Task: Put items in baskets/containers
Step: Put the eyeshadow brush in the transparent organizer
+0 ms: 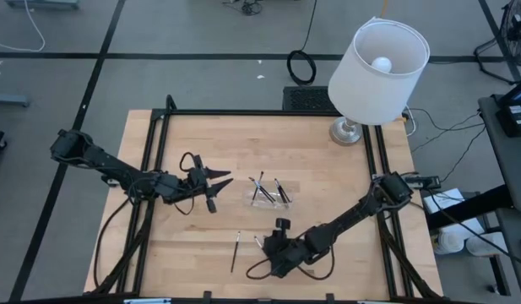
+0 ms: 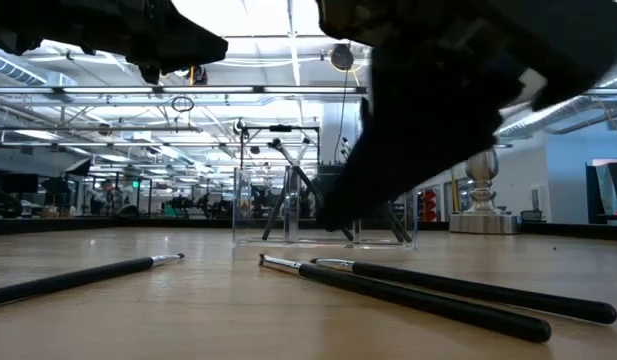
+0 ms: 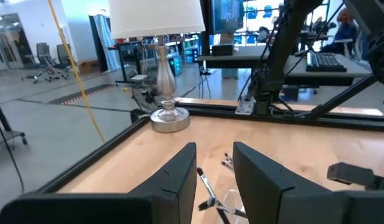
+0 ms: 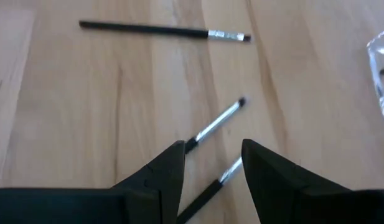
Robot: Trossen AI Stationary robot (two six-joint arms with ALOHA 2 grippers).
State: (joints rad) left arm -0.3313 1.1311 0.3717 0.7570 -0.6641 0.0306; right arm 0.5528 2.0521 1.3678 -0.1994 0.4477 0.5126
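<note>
A: High view?
B: Clear tray (image 1: 269,196) at centre holds sticks; one stick (image 1: 235,251) lies lower centre. Left gripper (image 1: 216,187) open, empty.
A: Right wrist view?
B: Right gripper (image 4: 211,163) open, empty, over two sticks (image 4: 215,126). Light, stiff, slippery; grip mid-shaft.

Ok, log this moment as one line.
left end effector: open, beside tray | right end effector: open over two sticks | tray: sticks inside

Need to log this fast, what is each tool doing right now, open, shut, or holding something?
Left tool: open, empty, near the tray.
Right tool: open, empty, above two sticks on the table.
</note>
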